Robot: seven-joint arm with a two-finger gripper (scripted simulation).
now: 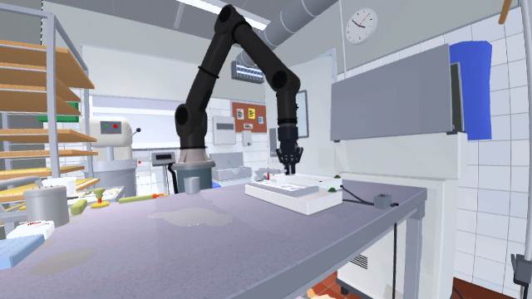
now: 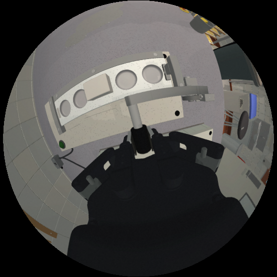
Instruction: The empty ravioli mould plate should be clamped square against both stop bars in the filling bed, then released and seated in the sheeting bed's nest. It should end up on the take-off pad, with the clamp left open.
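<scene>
The ravioli mould plate (image 2: 113,85), a pale strip with several round pockets and a raised block on top, lies in the filling bed (image 1: 293,192) between grey stop bars. A grey clamp lever (image 2: 165,94) swings across the bed's near side, with a post ending in a black knob (image 2: 140,139). My gripper (image 2: 141,144) stands over the bed's far end and is closed around that black knob. In the side camera the gripper (image 1: 289,168) points straight down onto the white fixture.
A tall white machine (image 1: 399,137) with a grey hood stands right of the fixture, close to the arm. A cable runs from the fixture to a small grey box (image 1: 382,200) near the table's right edge. Tubs and tools lie at the far left.
</scene>
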